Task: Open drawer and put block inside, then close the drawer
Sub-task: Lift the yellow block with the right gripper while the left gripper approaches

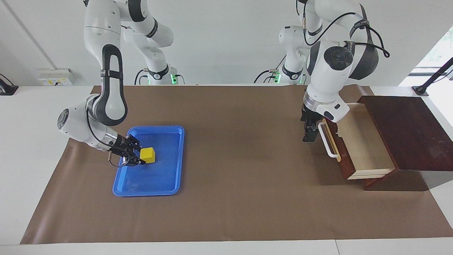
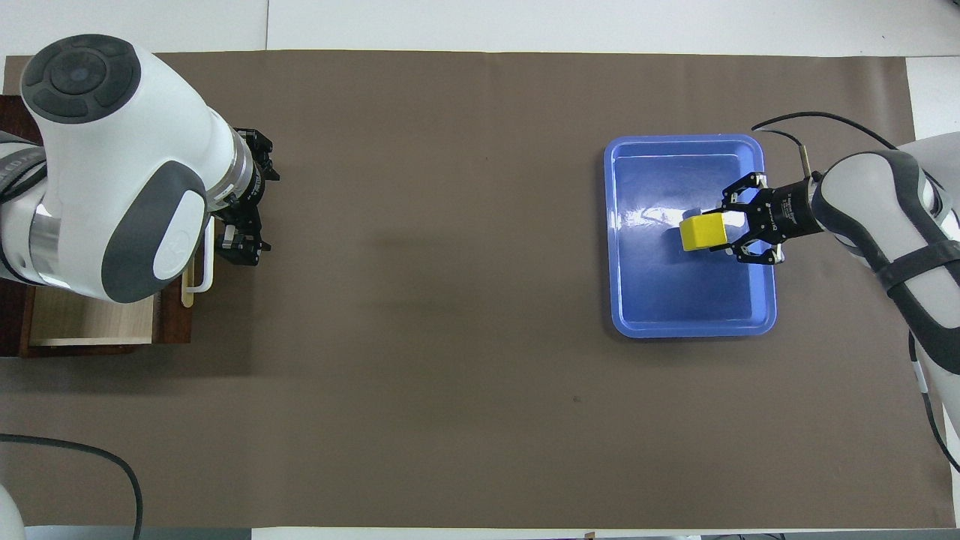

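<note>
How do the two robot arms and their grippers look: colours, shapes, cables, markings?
Both arms have glossy white rounded shells with dark grey-black joint bands and round dark caps. Black cables loop along the left arm; a thinner one arcs off the right arm. The left gripper and right gripper are black, each with two fingers. Green lights glow at both bases.

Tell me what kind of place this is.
Probably a robotics lab: two white arms at a table under brown paper, a staged drawer, blue tray and block.

Robotics lab: two Franka arms (image 1: 106, 71), bare white walls, paper-covered table (image 1: 226, 212).
</note>
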### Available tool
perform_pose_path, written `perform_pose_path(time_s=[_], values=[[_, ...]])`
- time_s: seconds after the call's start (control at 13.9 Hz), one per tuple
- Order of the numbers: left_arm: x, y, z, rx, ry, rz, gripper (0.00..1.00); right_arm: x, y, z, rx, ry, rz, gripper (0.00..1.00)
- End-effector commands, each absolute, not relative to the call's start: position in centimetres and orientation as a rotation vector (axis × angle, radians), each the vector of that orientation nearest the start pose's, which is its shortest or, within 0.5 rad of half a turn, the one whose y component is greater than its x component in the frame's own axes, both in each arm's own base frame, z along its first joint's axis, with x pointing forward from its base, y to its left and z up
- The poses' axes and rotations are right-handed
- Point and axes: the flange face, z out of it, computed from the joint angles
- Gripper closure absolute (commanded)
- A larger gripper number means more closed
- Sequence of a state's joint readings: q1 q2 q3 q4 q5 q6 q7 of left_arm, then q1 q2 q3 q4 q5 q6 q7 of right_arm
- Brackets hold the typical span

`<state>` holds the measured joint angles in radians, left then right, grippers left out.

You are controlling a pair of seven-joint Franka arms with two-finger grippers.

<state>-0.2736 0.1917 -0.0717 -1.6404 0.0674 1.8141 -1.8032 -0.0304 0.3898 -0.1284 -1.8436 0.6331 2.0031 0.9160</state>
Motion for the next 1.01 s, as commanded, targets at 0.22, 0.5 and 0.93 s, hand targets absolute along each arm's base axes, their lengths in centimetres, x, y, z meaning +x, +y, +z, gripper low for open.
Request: perform_pose_path(time_s=[0.22, 0.5, 0.93], values=[[59.1, -20.4, 50.8, -2.189, -2.285, -0.088, 0.00, 64.9, -2.0, 37.7, -1.949, 1.834, 0.579, 1.00], [59.1, -20.4, 50.8, -2.173, -2.301, -0.088, 0.00, 65.8, 6.3, 40.7, -1.912, 1.905, 0.602, 1.00], [59.6, -21.5, 51.1, -2.215, -2.380, -0.026, 0.00, 64.9, 19.5, 45.1, -1.889, 1.949, 0.641, 1.00]])
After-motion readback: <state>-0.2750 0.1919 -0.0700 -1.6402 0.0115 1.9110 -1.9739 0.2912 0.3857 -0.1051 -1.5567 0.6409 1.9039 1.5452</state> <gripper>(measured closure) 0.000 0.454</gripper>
